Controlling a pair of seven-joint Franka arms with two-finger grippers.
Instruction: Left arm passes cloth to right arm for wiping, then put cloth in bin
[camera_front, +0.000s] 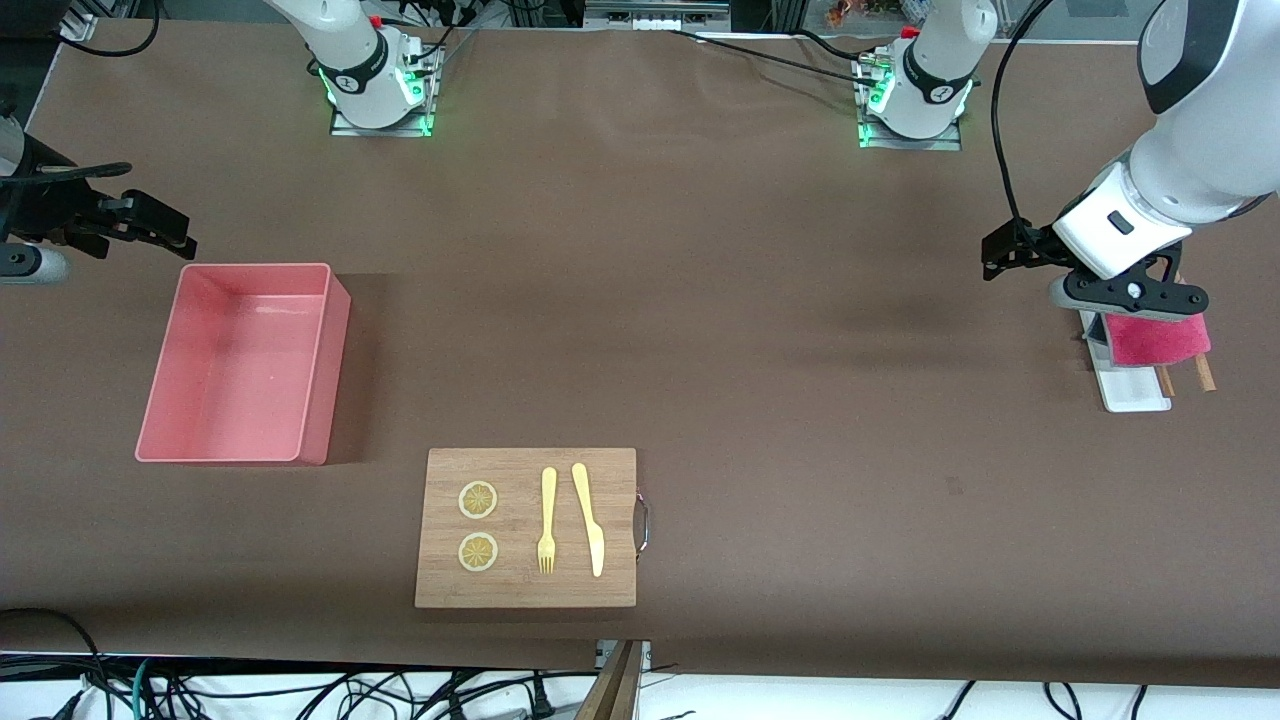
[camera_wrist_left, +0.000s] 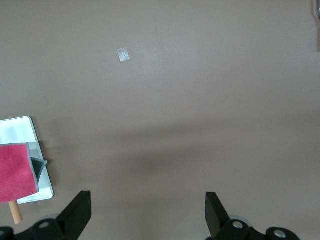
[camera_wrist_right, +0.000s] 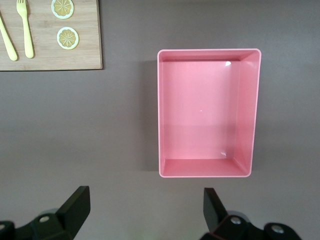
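The crimson-pink cloth (camera_front: 1155, 338) lies draped over a small white tray (camera_front: 1135, 392) at the left arm's end of the table. It also shows at the edge of the left wrist view as cloth (camera_wrist_left: 17, 172) on the tray (camera_wrist_left: 17, 131). My left gripper (camera_front: 1003, 255) hovers over bare table beside that tray, open and empty (camera_wrist_left: 148, 210). The salmon-pink bin (camera_front: 322, 370) stands empty toward the right arm's end. My right gripper (camera_front: 168, 232) hangs over the table just beside the bin (camera_wrist_right: 248, 110), open with nothing between its fingers (camera_wrist_right: 145, 207).
A wooden board (camera_front: 525, 590) with two lemon slices (camera_front: 478, 500), a yellow fork (camera_front: 547, 520) and a yellow knife (camera_front: 590, 520) lies near the table's front edge. Two wooden sticks (camera_front: 1205, 372) poke out from under the cloth. A scrap of tape (camera_wrist_left: 123, 54) is stuck to the table.
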